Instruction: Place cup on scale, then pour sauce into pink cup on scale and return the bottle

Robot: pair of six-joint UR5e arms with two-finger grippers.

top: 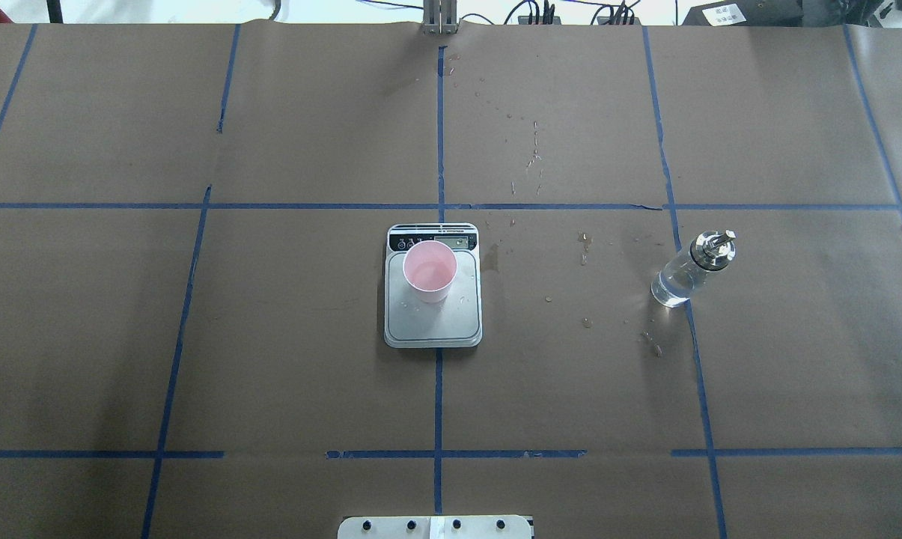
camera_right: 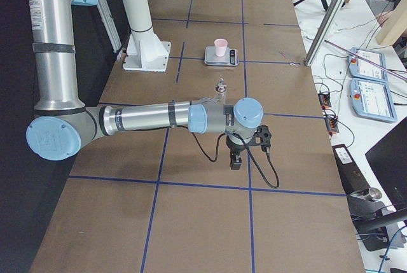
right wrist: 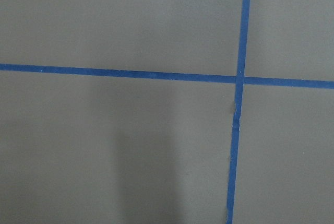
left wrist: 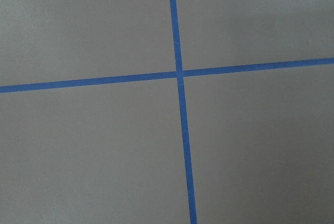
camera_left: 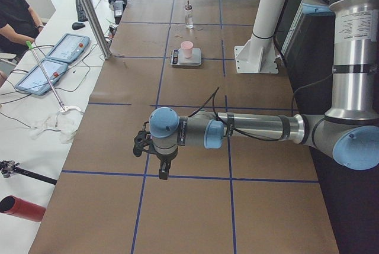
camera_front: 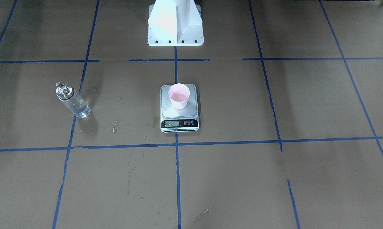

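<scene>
In the front view the cup (camera_front: 179, 96) is seen upright on the scale (camera_front: 172, 112), inside the platform's edges. The bottle (camera_front: 72, 101) is seen upright on the tabletop (camera_front: 274, 178) at the robot's right, well apart from the scale, with a little sauce (camera_front: 82, 111) low in it. Drops (camera_front: 114, 129) are scattered between the two, so a wet, slippery glass wall is to be feared if the bottle is gripped. In the overhead view no arm is shown; the cup is light and narrow, and it could be knocked off the platform by a spout brought in too low. In the left side view the left claw (camera_left: 163, 170) is seen over bare tabletop, far from the scale; it is released. In the right side view the right claw (camera_right: 235, 160) is released too, and is nearer the bottle. A long reach is judged to be needed, and the tall bottle could be toppled by a misjudged approach. In both wrist views only crossed tape (left wrist: 179, 73) is shown.
</scene>
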